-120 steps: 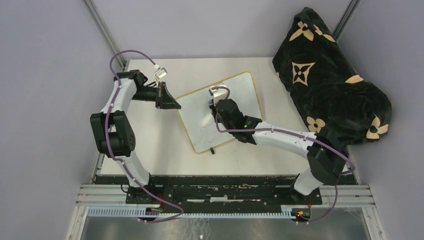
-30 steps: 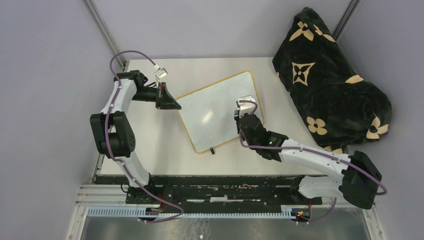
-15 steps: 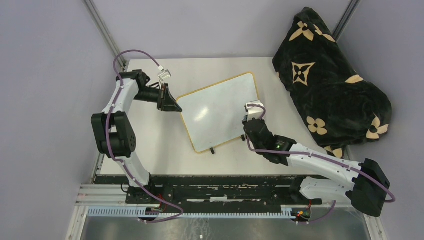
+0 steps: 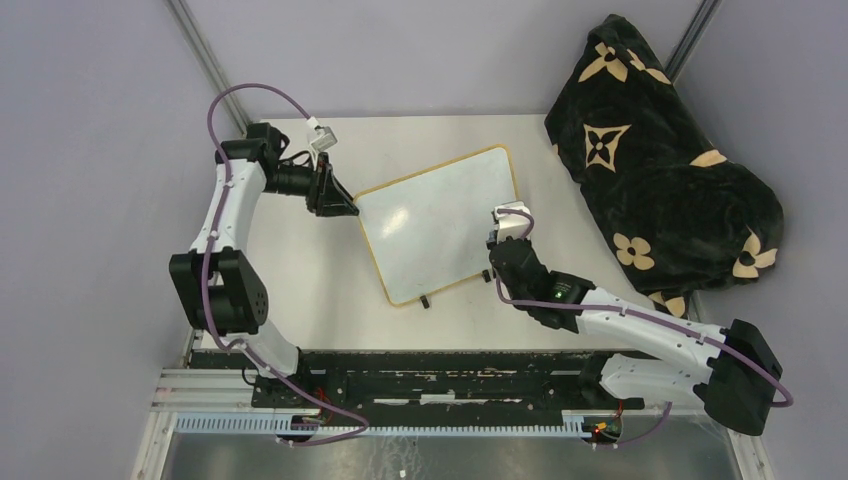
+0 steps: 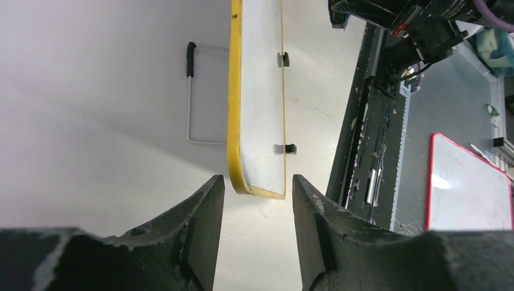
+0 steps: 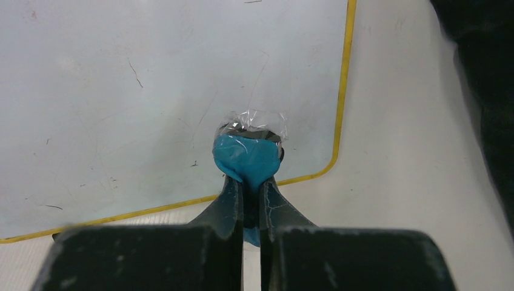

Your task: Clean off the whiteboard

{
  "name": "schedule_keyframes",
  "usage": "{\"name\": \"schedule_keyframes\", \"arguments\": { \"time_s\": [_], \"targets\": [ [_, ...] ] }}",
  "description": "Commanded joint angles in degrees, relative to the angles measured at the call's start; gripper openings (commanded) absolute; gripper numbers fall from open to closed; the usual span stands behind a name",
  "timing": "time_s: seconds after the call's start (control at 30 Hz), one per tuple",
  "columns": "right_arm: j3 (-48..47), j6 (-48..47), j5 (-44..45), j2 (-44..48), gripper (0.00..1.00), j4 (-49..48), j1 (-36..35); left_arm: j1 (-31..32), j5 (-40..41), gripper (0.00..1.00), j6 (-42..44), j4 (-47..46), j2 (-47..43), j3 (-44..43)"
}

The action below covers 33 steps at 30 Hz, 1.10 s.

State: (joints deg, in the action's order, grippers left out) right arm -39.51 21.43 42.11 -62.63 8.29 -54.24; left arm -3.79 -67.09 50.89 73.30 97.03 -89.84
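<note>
The whiteboard (image 4: 430, 222) stands propped at a slant on the table, with a yellow frame, two small black feet (image 5: 290, 148) and only faint specks on it. My right gripper (image 4: 503, 238) is shut on a blue eraser (image 6: 248, 156) wrapped in clear film. It holds the eraser on the board (image 6: 121, 91) by its near right corner. My left gripper (image 4: 345, 208) is open at the board's left corner. In the left wrist view the gripper (image 5: 257, 203) has that corner of the board (image 5: 260, 121) just past its fingertips, apart from both.
A black blanket with tan flower marks (image 4: 660, 160) is piled at the table's right edge. A grey wire stand (image 5: 191, 91) props up the board from behind. A red-framed board (image 5: 467, 188) lies below the table's front rail (image 4: 450, 385).
My right gripper has dragged the eraser from the board's middle to its near right corner. My left arm has swung its elbow outward, and its gripper stays at the left corner.
</note>
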Motion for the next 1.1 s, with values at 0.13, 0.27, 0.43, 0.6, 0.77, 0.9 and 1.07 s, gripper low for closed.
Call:
{"name": "schedule_keyframes", "arguments": {
  "time_s": [0.13,0.27,0.43,0.6,0.77,0.9,1.07],
  "targets": [
    [0.2,0.6,2.3,3.4,0.01,0.1,0.2,-0.6,8.7,0.6,-19.8,-18.1,-13.2,2.0],
    [-0.6,2.2,4.7,5.7,0.01,4.0,0.2,-1.2,19.9,0.64,-29.7,-29.1,-20.6,8.5],
    [-2.6,7.1,9.4,8.3,0.01,12.8,0.3,-1.9,31.8,0.68,-34.3,-36.8,-28.5,18.1],
    [-5.3,14.4,12.8,8.2,0.03,24.2,2.0,-3.0,44.0,0.71,-37.4,-45.7,-31.4,30.5],
    [-6.5,17.4,8.2,8.3,0.04,29.6,7.3,-5.1,48.3,0.71,-39.4,-55.0,-29.8,40.1],
    [-6.2,17.5,1.8,8.2,0.09,30.8,12.7,-5.9,47.6,0.71,-38.5,-59.9,-28.1,44.5],
    [-5.5,16.3,-8.2,4.2,0.1,29.7,18.9,-5.9,45.3,0.72,-38.6,-68.5,-28.5,51.1]
  ]
}}
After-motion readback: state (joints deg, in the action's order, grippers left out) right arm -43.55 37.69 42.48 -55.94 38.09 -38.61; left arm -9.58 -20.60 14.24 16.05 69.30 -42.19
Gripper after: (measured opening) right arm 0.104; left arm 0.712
